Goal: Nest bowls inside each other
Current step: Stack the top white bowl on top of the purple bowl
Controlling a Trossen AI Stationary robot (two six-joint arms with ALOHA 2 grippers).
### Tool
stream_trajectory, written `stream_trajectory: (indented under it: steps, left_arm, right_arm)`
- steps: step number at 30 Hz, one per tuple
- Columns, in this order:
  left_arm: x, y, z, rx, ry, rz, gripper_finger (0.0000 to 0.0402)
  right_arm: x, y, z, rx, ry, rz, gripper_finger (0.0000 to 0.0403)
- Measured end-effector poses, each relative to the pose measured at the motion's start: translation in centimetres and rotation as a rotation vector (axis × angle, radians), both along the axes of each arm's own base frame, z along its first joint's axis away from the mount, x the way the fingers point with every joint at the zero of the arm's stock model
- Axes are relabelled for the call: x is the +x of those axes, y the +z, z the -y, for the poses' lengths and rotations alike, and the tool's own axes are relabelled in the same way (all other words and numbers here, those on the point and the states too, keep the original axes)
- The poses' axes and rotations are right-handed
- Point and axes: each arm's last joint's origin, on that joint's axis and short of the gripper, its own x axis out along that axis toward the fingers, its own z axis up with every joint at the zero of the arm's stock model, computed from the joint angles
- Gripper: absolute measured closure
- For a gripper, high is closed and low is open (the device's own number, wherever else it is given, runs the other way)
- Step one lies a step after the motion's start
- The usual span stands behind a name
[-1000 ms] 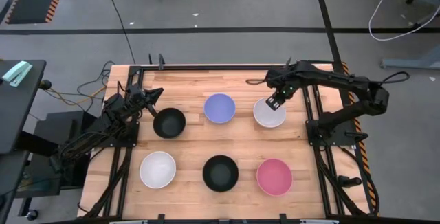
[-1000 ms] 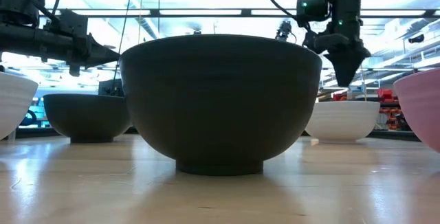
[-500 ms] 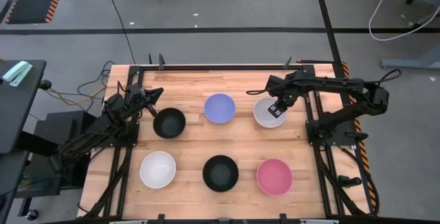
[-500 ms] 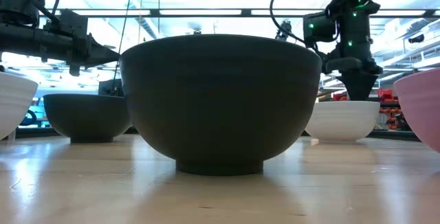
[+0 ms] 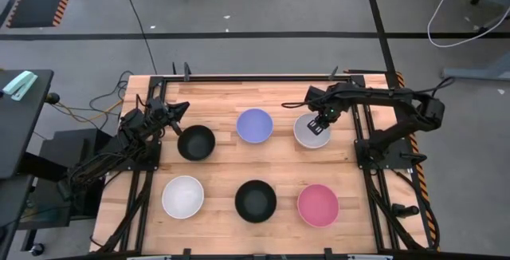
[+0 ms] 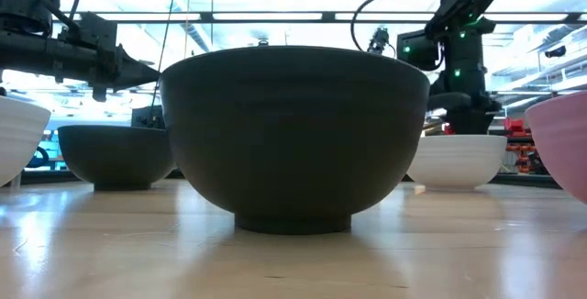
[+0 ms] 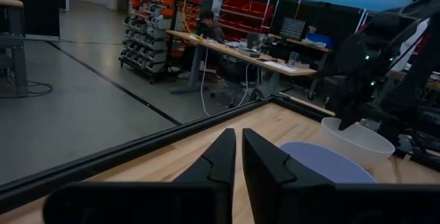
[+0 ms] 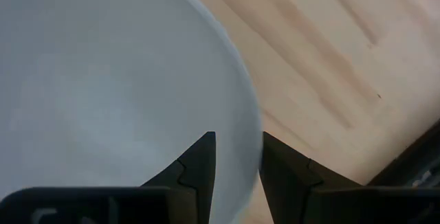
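Six bowls stand on their bases in two rows. Far row: black bowl (image 5: 196,143), lavender-blue bowl (image 5: 255,125), white bowl (image 5: 312,134) (image 6: 456,160). Near row: white bowl (image 5: 182,196), black bowl (image 5: 256,201) (image 6: 293,134), pink bowl (image 5: 318,205). My right gripper (image 5: 319,124) (image 8: 237,138) is open with a narrow gap and points down. It stands astride the far white bowl's rim (image 8: 253,124), with one finger inside and one outside. My left gripper (image 5: 182,110) (image 7: 238,138) is shut and waits above the table by the far black bowl.
Metal frames run along the table's left edge (image 5: 139,172) and right edge (image 5: 374,172). Bare wood lies between the two rows (image 5: 255,164). Cables trail off the table's left side (image 5: 103,100). A person sits at a bench far beyond the table (image 7: 206,28).
My right gripper has come down from above the far white bowl, and its fingers now reach below the rim. The bowls have stayed where they were.
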Motion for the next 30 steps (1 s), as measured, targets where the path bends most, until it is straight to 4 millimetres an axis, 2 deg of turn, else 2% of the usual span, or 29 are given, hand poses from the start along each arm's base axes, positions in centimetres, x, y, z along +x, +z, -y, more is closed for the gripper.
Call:
stream_trajectory:
  steps: [9,17,20,25,30]
  left_arm:
    - [0.0,0.0,0.0,0.0,0.0,0.0,0.0375]
    - [0.0,0.0,0.0,0.0,0.0,0.0,0.0366]
    - [0.0,0.0,0.0,0.0,0.0,0.0,0.0367]
    - [0.0,0.0,0.0,0.0,0.0,0.0,0.0375]
    - [0.0,0.0,0.0,-0.001,0.0,0.0,0.0378]
  right_arm:
    - [0.8,-1.2,0.4,0.011,0.032,-0.013,0.0302]
    - [0.8,-1.0,0.5,0.023,0.071,0.005,0.0382]
    - [0.5,-0.7,0.8,0.028,0.084,0.021,0.0393]
    - [0.0,0.5,1.0,-0.015,0.101,0.044,0.0397]
    - [0.4,3.0,1.1,-0.09,0.12,0.119,0.0399]
